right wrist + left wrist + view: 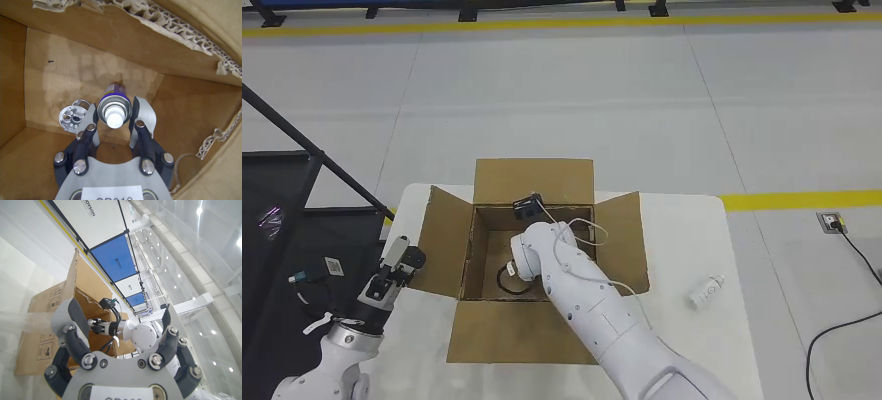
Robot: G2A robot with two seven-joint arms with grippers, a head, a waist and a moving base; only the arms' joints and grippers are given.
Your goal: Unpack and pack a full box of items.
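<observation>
The box (pixel 534 180) sits open on the white counter (pixel 692 235), all four flaps folded outward. The right arm goes down into it, and the right claw (pixel 114 101) is half open around an upright purple can (pixel 115 91), one finger on each side just below its white-capped top. The can stands near a corner of the box floor. Just beside it, by one finger, lies a round grey metal part (pixel 72 118) with notched teeth. A tiny dark screw (pixel 50 61) rests well apart on the bare floor. The left claw (pixel 120 305) hangs outside the box near its left flap (pixel 442 240), fingers spread wide and holding nothing. A small white bottle (pixel 705 291) lies on the counter to the right of the box.
</observation>
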